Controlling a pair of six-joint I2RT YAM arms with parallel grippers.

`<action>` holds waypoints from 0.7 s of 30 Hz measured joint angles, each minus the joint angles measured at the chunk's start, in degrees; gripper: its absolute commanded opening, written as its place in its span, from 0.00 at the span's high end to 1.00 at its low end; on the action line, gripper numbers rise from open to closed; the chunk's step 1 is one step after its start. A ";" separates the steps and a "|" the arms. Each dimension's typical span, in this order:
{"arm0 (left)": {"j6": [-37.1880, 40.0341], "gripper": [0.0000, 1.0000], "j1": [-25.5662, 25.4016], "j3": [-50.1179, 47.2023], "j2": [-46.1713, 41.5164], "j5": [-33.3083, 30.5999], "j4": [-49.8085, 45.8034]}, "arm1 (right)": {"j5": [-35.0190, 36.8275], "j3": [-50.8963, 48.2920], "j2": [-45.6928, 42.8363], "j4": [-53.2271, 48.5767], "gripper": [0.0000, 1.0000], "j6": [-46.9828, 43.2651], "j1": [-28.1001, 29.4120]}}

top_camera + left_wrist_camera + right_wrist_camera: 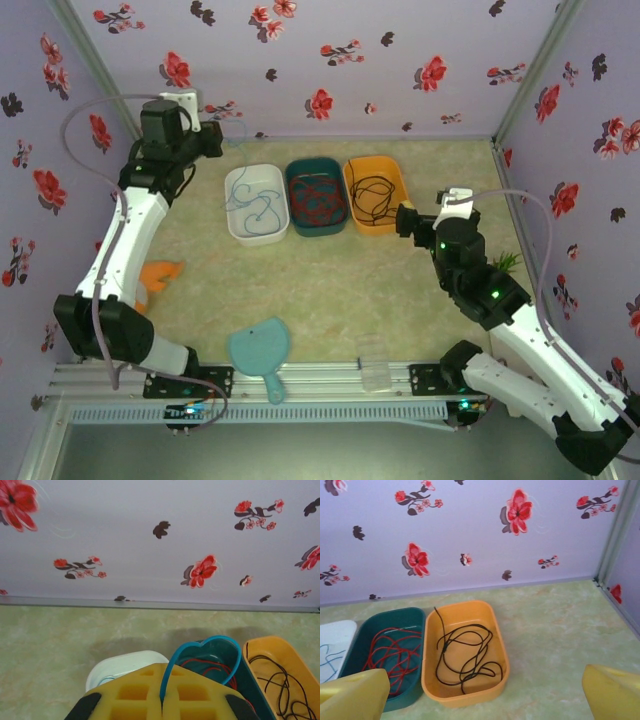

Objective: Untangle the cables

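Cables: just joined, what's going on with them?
The left arm has its jaws shut on the blue cable, whose rest lies in the white tray. The red cable lies in the teal tray and the black cable in the orange tray. The right arm hovers by the orange tray, jaws open, holding nothing.

Robot laboratory test cell. Evidence: lilac flower-printed wall panels enclose three sides; silver aluminium rail along the pale green table's near edge carries a white-and-black left arm and right arm.
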 measured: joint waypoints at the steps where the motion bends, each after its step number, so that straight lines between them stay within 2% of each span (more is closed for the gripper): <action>1: -0.07 1.00 0.00 0.02 0.48 0.42 0.02 | 0.28 0.00 0.00 -0.02 0.01 0.00 0.00; 15: -1.14 1.00 0.00 0.35 2.80 2.03 0.22 | 1.62 0.00 0.00 -0.02 0.01 0.02 0.00; 21: -1.60 1.00 0.00 3.34 6.23 2.56 -3.43 | 2.64 0.00 0.79 -0.04 0.01 0.44 0.00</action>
